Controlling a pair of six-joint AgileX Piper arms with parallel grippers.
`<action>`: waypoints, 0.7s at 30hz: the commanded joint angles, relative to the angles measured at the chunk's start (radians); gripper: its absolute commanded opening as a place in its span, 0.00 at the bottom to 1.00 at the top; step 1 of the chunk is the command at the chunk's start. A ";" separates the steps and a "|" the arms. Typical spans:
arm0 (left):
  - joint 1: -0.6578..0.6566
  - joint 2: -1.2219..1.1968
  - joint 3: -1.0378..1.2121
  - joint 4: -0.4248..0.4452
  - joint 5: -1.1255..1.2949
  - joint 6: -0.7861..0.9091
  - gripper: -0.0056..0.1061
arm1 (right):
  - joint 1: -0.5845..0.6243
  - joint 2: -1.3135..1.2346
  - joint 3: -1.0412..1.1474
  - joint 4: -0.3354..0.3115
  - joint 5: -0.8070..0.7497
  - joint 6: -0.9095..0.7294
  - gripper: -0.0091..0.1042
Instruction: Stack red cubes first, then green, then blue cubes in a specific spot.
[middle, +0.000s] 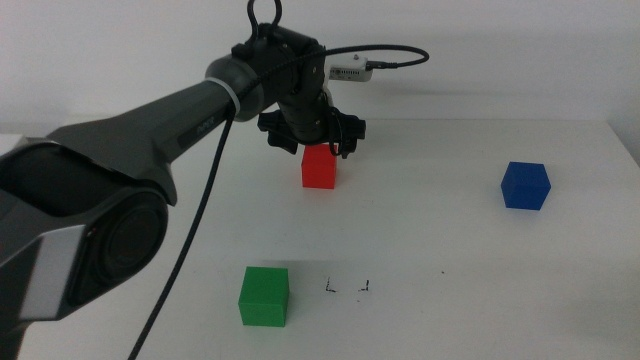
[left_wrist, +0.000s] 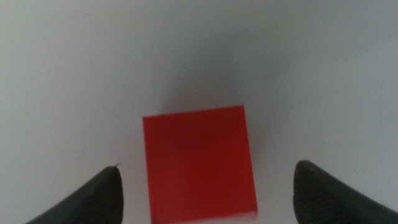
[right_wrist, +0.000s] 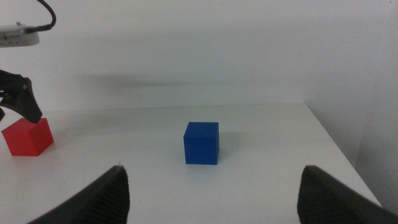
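**Left claw poised over the red cube**

The left arm (middle: 150, 120) reached in across the white table (middle: 450, 240), and its gripper (middle: 312, 138) hung right above the red cube (middle: 320, 167) at the far middle of the table. Through the left wrist camera the cube (left_wrist: 199, 165) sat between the two dark jaws, which stood wide apart with clear white showing on both sides of it; neither jaw touched it. The cube rested flat on the tabletop.

The blue cube (middle: 525, 185) sat well off on the right side, alone and upright. The right wrist camera looked straight at it (right_wrist: 201, 143), with the right gripper (right_wrist: 211, 193) held back from it, jaws spread wide and holding nothing. That arm itself was out of the overhead view.

The green cube (middle: 264, 296) sat near the front edge, left of centre. Just beside it, to its right, were the thin black corner marks of the spot (middle: 347, 288), bare inside. A tiny black dot (middle: 445, 272) lay further right.

A black cable (middle: 190, 240) trailed down from the left arm, and a small white module (middle: 350, 72) sat at the wrist. There was faint lettering on the arm's grey casing and on the module, but I couldn't read either.
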 joint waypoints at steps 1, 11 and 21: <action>0.002 0.010 -0.012 0.004 -0.040 -0.023 0.89 | 0.001 -0.005 0.003 -0.004 -0.008 -0.003 0.90; 0.012 0.072 -0.012 0.003 -0.079 -0.048 0.83 | 0.001 -0.005 0.003 -0.004 -0.008 -0.003 0.90; 0.052 0.036 -0.004 -0.170 -0.075 0.016 0.17 | 0.001 -0.005 0.003 -0.004 -0.008 -0.003 0.90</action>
